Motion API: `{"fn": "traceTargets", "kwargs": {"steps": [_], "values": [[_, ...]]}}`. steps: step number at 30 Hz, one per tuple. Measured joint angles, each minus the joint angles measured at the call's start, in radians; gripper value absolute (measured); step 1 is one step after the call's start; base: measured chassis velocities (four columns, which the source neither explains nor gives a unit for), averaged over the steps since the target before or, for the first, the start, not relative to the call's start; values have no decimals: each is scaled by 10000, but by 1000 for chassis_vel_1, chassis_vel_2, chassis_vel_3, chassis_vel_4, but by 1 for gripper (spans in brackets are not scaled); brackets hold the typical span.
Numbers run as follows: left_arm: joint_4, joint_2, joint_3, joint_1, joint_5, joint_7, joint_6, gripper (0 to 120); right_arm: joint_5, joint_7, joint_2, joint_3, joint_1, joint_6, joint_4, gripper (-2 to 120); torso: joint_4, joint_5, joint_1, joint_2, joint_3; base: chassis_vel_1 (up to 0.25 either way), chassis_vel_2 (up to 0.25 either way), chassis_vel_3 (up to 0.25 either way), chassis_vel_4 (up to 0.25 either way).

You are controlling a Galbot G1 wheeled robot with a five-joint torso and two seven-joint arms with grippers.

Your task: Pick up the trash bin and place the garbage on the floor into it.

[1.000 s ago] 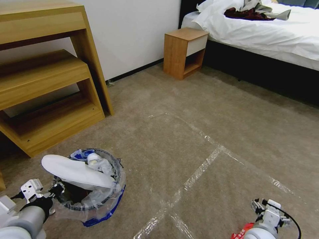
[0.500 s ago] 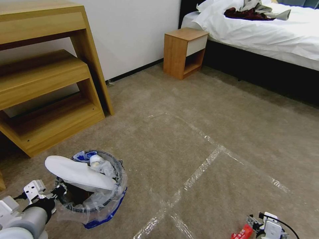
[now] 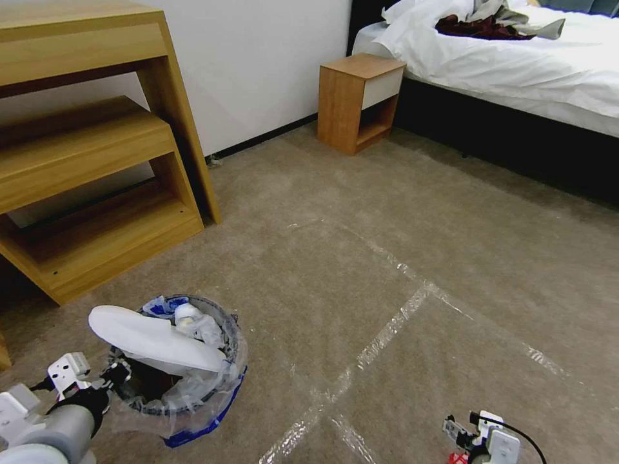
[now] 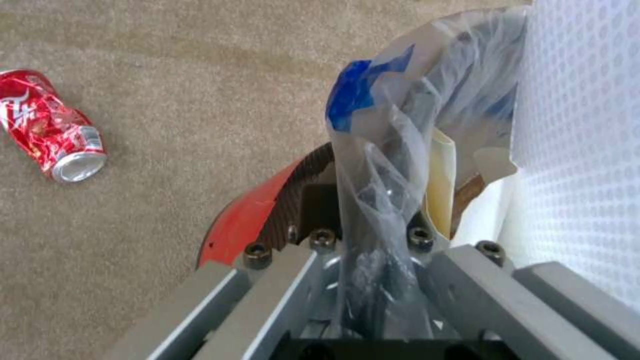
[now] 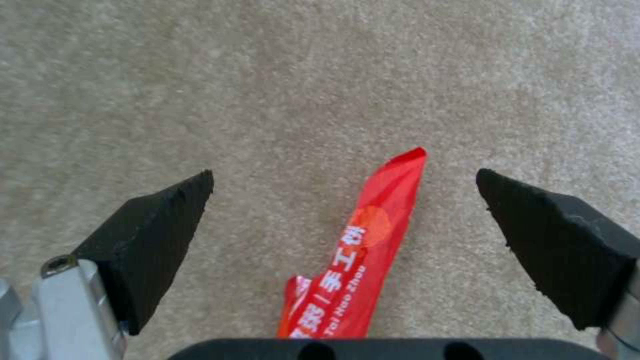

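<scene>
— What is the right gripper (image 5: 343, 185) doing down at the near edge?

— It is hanging low over the carpet (image 3: 400, 212) with its two black fingertips (image 5: 157, 235) spread wide — nothing is being held between them. A red wrapper (image 5: 363, 250) with white lettering is lying flat on the carpet in the gap, touching neither tip. In the head view the arm is showing only its wrist at the bottom right.

— And the left gripper (image 4: 373, 270)?

— At the bottom left, it is pinching the liner at the near rim of the trash bin (image 3: 193, 386). In the left wrist view its fingers are closed on a bunch of the clear plastic liner (image 4: 393, 165), which is standing up out of the grip.

— What is sitting in the bin?

— A white slipper (image 3: 151, 338) is lying across the top, its toe sticking out past the rim on the left side. Crumpled white litter is showing just behind it, and a blue edge of the bag is hanging down the bin's front. Whether the bin is resting on the carpet or being held just above it cannot be told.

— Anything else on the floor?

— A crushed red can (image 4: 50, 125) is lying on its side near the bin. Shiny tape strips (image 3: 387, 332) are crossing the carpet beyond, then a wooden desk (image 3: 97, 161), a nightstand (image 3: 358, 100) and a bed (image 3: 516, 58).
</scene>
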Motion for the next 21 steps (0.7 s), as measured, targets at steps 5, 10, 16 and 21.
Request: {"fn": "traceTargets", "kwargs": {"steps": [5, 10, 16, 21], "values": [[69, 13, 25, -37, 55, 27, -7, 0, -120, 123, 23, 9, 192, -107, -308, 100, 1, -1, 0, 0, 0, 0, 0, 0, 0], [146, 46, 44, -77, 58, 29, -11, 0, -231, 231, 53, 3, 400, -196, -629, 100, 0, -1, 0, 0, 0, 0, 0, 0, 0], [195, 70, 58, -101, 57, 29, -13, 0, -173, 262, 64, -23, 541, -262, -796, 100, 0, 0, 0, 0, 0, 0, 0, 0, 0], [249, 100, 82, -120, 60, 27, -17, 0, 7, 326, 69, -117, 581, -352, -929, 100, 0, -1, 0, 0, 0, 0, 0, 0, 0]]}}
